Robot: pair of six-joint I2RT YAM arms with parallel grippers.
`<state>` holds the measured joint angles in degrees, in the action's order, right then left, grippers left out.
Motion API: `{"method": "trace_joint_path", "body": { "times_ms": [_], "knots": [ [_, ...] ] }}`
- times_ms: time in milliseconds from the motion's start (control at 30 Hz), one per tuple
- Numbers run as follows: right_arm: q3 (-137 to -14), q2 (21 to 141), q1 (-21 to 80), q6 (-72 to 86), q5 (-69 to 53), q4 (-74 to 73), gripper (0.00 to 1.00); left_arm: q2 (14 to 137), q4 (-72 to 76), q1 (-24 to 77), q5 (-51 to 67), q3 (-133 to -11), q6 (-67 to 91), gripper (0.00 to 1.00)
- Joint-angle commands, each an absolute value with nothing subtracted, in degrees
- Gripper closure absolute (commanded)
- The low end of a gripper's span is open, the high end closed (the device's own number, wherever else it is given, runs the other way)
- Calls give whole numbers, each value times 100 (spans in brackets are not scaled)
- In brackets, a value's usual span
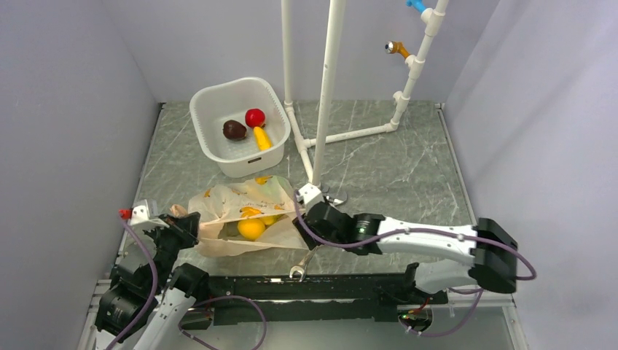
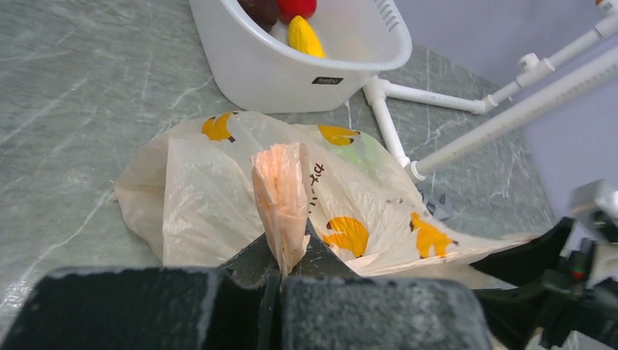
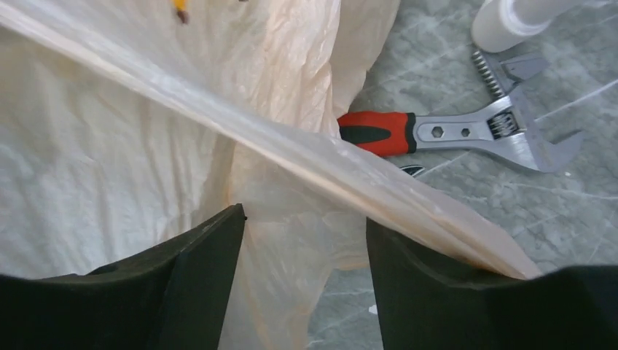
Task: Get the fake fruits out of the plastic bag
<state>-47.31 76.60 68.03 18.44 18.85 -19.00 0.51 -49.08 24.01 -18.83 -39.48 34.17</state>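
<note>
The plastic bag [image 1: 233,208], beige with printed yellow bananas, lies crumpled on the table in front of the white tub. Its mouth faces the arms, and a yellow-orange ball [image 1: 251,228] sits inside. A green shape [image 2: 358,154] shows faintly through the film. My left gripper [image 2: 280,266] is shut on the bag's twisted peach handle [image 2: 280,186] at its left end. My right gripper [image 3: 306,219] stands open at the bag's right edge, with loose bag film [image 3: 109,160] hanging between its fingers. A yellow banana-like fruit [image 1: 261,137] lies in the tub.
The white tub [image 1: 211,102] at the back also holds a red ball [image 1: 255,117] and a maroon-brown fruit [image 1: 234,130]. A white pipe frame [image 1: 324,87] stands right of it. A red-handled wrench [image 3: 452,135] lies by the pipe foot, and another wrench [image 1: 299,270] lies near the front edge.
</note>
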Motion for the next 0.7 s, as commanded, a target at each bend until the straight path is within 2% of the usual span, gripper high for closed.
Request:
{"method": "trace_joint_path", "body": {
  "times_ms": [0, 133, 267, 433, 500, 600, 667],
  "knots": [
    [-4244, 6629, 6772, 2228, 2658, -2025, 30, -341, -4804, 2355, -2279, -4034, 3326, 100],
    [-4153, 6183, 7187, 1516, 1317, -999, 26, -255, -4770, 2355, -2200, -4026, 3292, 100],
    [-4540, 6381, 7329, 1365, 603, -351, 24, -175, -4745, 2355, -2075, -4043, 3230, 100],
    [-5390, 7403, 7350, 1477, 249, 268, 32, -166, -4733, 2355, -2079, -4025, 3234, 100],
    [-5769, 7975, 7423, 1432, 363, 250, 38, -158, -4735, 2355, -2078, -4034, 3231, 100],
    [-6117, 8515, 7475, 1424, 582, 219, 41, -163, -4704, 2355, -1977, -4034, 3169, 100],
    [-6084, 8676, 7509, 1249, 358, 378, 39, -183, -4630, 2355, -1828, -4017, 3066, 93]
  ]
}}
